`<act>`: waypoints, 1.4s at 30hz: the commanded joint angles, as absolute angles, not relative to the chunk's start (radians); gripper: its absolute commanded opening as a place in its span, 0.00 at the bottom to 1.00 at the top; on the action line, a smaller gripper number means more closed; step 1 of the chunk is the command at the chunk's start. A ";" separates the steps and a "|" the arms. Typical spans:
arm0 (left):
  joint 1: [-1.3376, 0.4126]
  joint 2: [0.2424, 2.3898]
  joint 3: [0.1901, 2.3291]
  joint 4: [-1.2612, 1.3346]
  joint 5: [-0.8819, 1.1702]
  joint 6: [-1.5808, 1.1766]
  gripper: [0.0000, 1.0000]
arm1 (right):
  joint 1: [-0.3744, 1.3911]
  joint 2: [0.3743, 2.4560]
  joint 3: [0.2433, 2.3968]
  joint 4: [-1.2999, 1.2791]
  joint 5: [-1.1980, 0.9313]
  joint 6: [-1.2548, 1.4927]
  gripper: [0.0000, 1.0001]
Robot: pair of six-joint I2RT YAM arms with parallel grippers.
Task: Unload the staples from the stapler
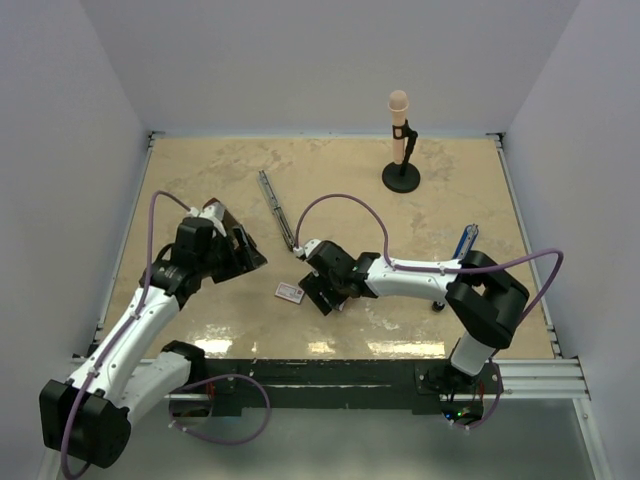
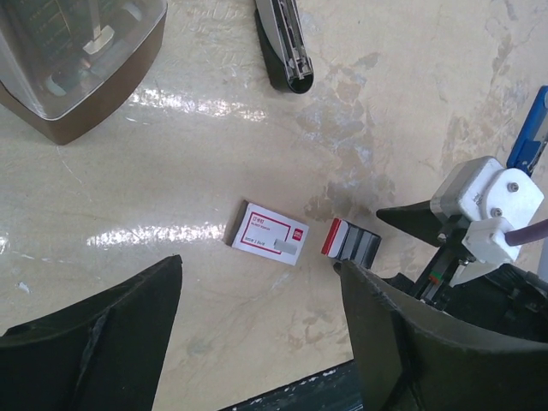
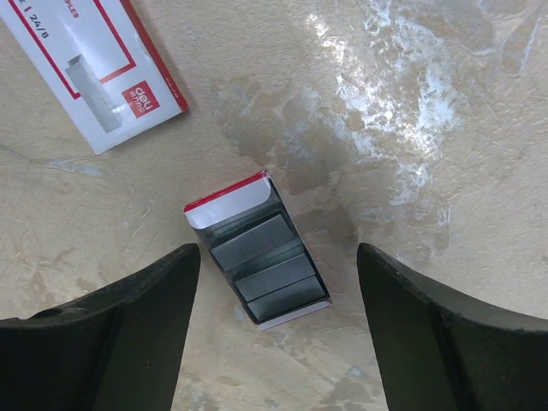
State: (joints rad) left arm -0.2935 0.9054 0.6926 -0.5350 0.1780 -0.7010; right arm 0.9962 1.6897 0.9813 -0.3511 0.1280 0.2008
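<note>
Both the left end effector (image 2: 259,282) and right end effector (image 3: 276,257) gape wide, gripping nothing, the right poised over the staples (image 3: 253,242) lying in a small tray (image 3: 227,205) on the counter (image 3: 445,103), well apart from the opened stapler (image 2: 285,43), so unloading seems largely done.

In the right wrist view, the white box with a red border (image 3: 86,60) bears a red square reading "deli". Beside it is what looks like "24/6", and the letters "PLES" stand at the picture's top edge. In the left wrist view its print is too small to read.
</note>
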 commanded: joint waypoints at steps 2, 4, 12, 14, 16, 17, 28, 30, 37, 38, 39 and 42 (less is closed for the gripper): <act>-0.276 0.919 0.655 -0.485 0.244 -0.655 0.77 | 0.996 1.693 0.994 -0.310 0.086 0.190 0.74; -0.276 0.933 0.643 -0.474 0.255 -0.650 0.74 | 0.996 1.692 0.985 -0.307 0.072 0.195 0.72; -0.278 0.953 0.603 -0.434 0.278 -0.643 0.70 | 0.996 1.675 0.957 -0.301 0.066 0.227 0.66; -0.276 0.968 0.591 -0.425 0.298 -0.646 0.68 | 0.996 1.677 0.954 -0.301 0.063 0.235 0.65; -0.276 0.977 0.575 -0.408 0.314 -0.649 0.68 | 0.997 1.677 0.953 -0.302 0.060 0.238 0.63; -0.276 0.979 0.571 -0.397 0.319 -0.655 0.67 | 0.997 1.671 0.953 -0.304 0.057 0.241 0.63; -0.279 1.019 0.523 -0.330 0.351 -0.670 0.63 | 1.008 1.631 0.911 -0.265 0.055 0.288 0.56; -0.278 1.034 0.519 -0.321 0.354 -0.669 0.63 | 1.009 1.634 0.910 -0.261 0.063 0.291 0.56; -0.279 1.057 0.506 -0.293 0.350 -0.672 0.61 | 1.017 1.640 0.899 -0.227 0.087 0.282 0.54; -0.278 1.063 0.503 -0.287 0.347 -0.673 0.61 | 1.023 1.638 0.894 -0.219 0.084 0.276 0.53; -0.278 1.074 0.505 -0.282 0.348 -0.675 0.60 | 1.025 1.638 0.891 -0.212 0.084 0.273 0.52; -0.278 1.094 0.500 -0.265 0.356 -0.678 0.59 | 1.037 1.638 0.884 -0.187 0.087 0.261 0.48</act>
State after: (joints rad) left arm -0.2825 1.0721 0.5083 -0.3267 0.3344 -0.6697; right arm 1.0195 1.6535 0.9016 -0.2462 0.0685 0.2684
